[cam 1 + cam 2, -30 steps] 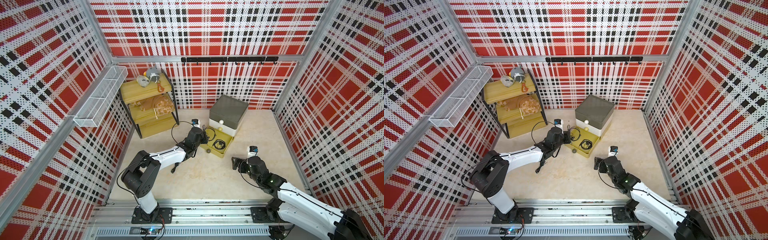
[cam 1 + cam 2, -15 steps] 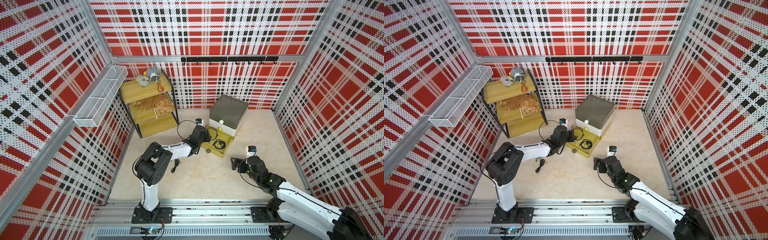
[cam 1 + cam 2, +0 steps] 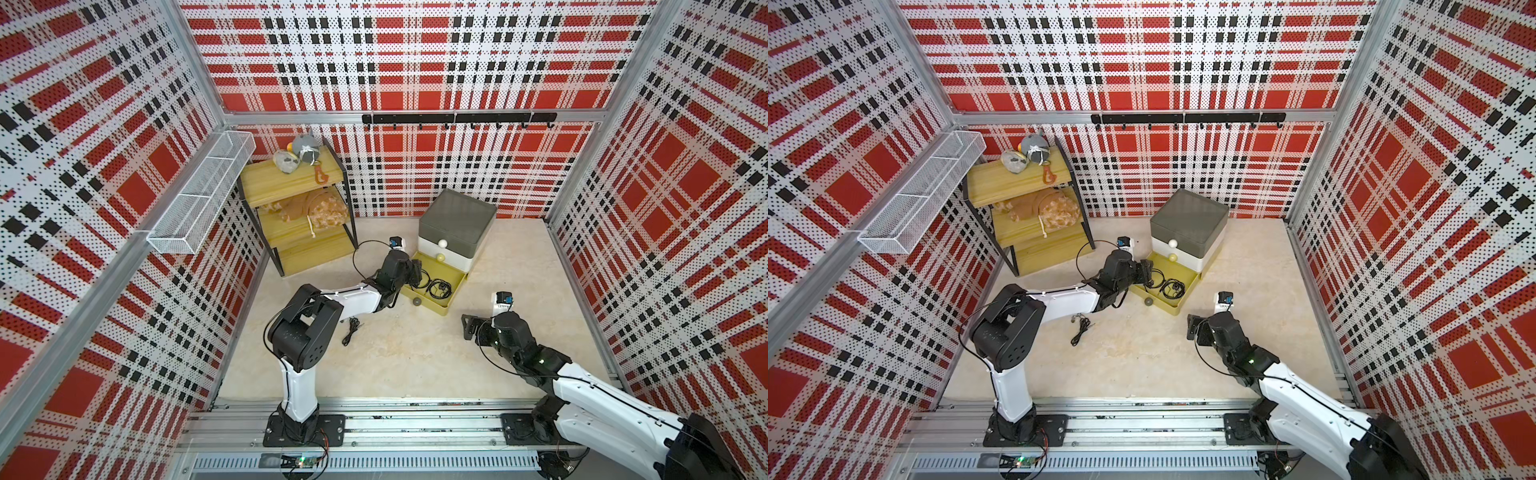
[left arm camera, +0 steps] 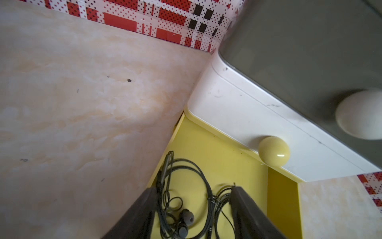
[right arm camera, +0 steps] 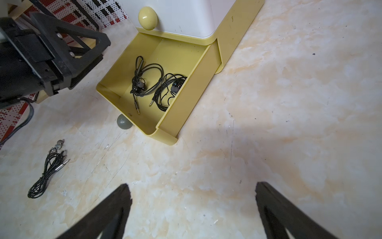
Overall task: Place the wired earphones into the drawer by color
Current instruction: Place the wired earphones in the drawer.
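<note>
The drawer (image 3: 457, 220) cabinet stands at the back, grey over white, and its yellow bottom drawer (image 3: 430, 306) is pulled out. Two black wired earphones bundles lie inside (image 5: 144, 82) (image 5: 171, 91). My left gripper (image 4: 193, 188) hangs open over the drawer's left side. One bundle (image 4: 184, 207) rests loose on the drawer floor between its fingers. In both top views it (image 3: 415, 272) (image 3: 1144, 272) is at the drawer's rim. A third black bundle (image 3: 351, 330) (image 5: 47, 171) lies on the floor beside the left arm. My right gripper (image 5: 193, 185) (image 3: 469, 328) is open and empty over bare floor.
A yellow shelf rack (image 3: 299, 208) with plush toys stands at the back left. A wire basket (image 3: 199, 199) hangs on the left wall and a black hook rail (image 3: 457, 118) on the back wall. The open drawer's grey knob (image 5: 124, 122) points toward the left arm.
My left gripper moved right over the yellow drawer with a black bundle, then opened; the bundle now lies in the drawer. The right arm has stayed still.
</note>
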You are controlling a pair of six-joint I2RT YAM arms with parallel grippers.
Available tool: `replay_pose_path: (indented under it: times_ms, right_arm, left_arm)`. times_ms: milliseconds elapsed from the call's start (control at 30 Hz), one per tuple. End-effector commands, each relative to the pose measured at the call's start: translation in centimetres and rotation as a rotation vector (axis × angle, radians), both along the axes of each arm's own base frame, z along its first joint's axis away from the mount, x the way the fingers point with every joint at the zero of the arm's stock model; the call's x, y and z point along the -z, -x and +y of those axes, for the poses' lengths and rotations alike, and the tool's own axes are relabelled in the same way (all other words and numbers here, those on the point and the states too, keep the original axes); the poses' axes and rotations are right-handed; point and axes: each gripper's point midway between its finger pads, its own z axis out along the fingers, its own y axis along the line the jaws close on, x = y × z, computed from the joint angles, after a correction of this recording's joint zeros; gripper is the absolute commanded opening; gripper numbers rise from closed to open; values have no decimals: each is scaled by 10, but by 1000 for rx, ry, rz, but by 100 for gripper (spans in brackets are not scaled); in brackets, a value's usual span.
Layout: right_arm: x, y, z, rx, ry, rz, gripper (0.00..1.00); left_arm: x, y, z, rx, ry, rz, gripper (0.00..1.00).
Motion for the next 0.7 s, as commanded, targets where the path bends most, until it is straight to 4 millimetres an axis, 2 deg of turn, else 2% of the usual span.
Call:
replay_pose_path:
  times_ms: [0,167,333,667]
  right_arm:
    - [-4,-4,-2,16,6,-14,100]
    - [-7,-4,-3,28,-9,-16,100]
    - [-6,-3,-4,40,-20,-8,100]
    - [-7,-3,-2,37,-34,-11,100]
  left_arm:
    - [-34,7,15,-22,32,-53,75]
    - [-48,27,40,-59,28,-64,99]
    - [-55,52,68,-96,37,-66,99]
    - [-45,99,127,-217,-40,-26,99]
